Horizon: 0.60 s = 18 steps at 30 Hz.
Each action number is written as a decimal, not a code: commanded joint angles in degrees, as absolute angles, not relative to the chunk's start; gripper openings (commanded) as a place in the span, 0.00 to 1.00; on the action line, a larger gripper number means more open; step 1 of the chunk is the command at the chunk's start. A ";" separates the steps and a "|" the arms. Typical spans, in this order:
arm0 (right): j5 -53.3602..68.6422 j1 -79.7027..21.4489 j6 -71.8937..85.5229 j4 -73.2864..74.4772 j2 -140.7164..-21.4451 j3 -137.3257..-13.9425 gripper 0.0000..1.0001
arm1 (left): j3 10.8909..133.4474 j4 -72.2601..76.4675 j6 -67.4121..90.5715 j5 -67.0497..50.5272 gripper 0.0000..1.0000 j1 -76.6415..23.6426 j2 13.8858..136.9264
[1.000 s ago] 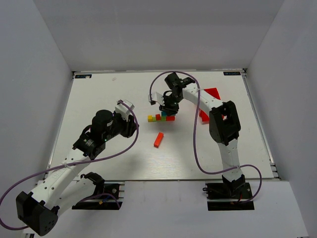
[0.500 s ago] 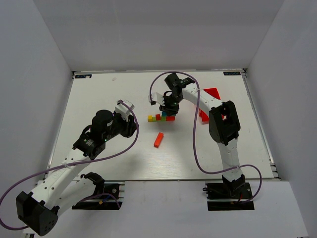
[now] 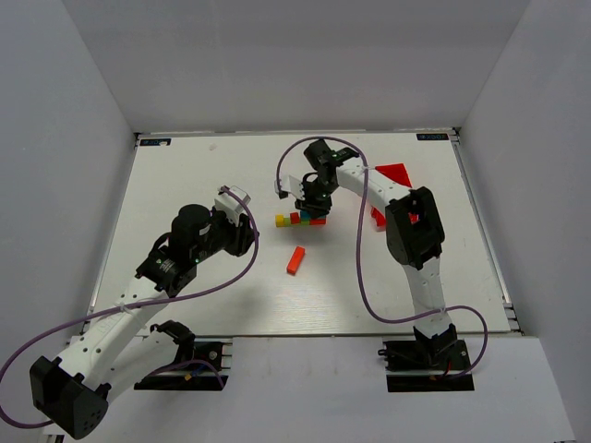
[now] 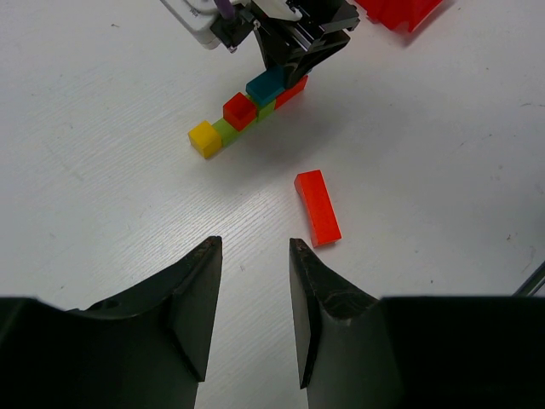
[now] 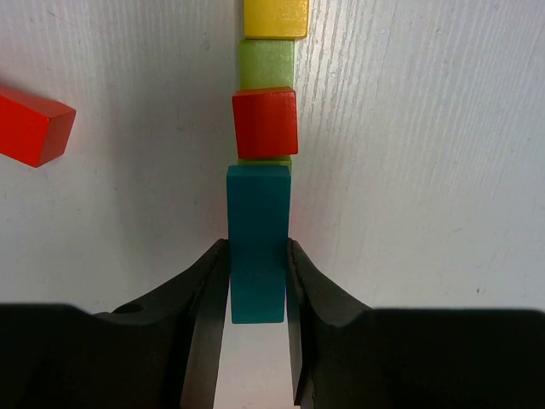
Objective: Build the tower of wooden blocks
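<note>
The right end effector (image 3: 312, 205) is gripping the teal bar (image 5: 258, 243) of the wood block tower (image 3: 297, 220), its jaws pressing against the bar's two long sides with only the width of the bar between them. In the right wrist view the tower is running straight out ahead of this end effector: the free end of the teal bar is pointing forward, a thin sliver of green is showing just past it, then the red cube (image 5: 265, 123) is sitting just beyond, followed by the green cube (image 5: 266, 64) and, farthest out, the yellow cube (image 5: 276, 17). The left wrist view shows the teal bar and the red cube riding on the upper level, with the yellow and green cubes lying in the lower row on the table (image 3: 185, 175); whether the bar is resting fully on the blocks beneath it cannot be told. The orange bar (image 5: 32, 123) is lying alone on the table, off to the left of the right end effector and apart from the tower. The left end effector (image 4: 253, 256) is hanging above the table with its jaws standing a moderate way apart and nothing between them. The orange bar is lying just ahead of its right fingertip, and the tower is sitting farther ahead, well beyond both tips. The red bin (image 4: 396, 10) is showing at the far right, beyond the tower.
</note>
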<state>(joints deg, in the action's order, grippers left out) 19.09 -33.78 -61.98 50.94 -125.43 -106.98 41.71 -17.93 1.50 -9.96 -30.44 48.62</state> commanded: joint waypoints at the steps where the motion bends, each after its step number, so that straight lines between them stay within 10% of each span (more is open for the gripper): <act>1: 18.98 -33.93 -61.61 50.71 -125.77 -106.79 0.06 | 42.36 -17.14 1.49 -10.99 0.48 -30.15 47.37; 18: 18.63 -34.28 -61.35 50.28 -126.21 -106.61 0.10 | 42.36 -17.14 1.49 -10.99 0.48 -30.15 47.37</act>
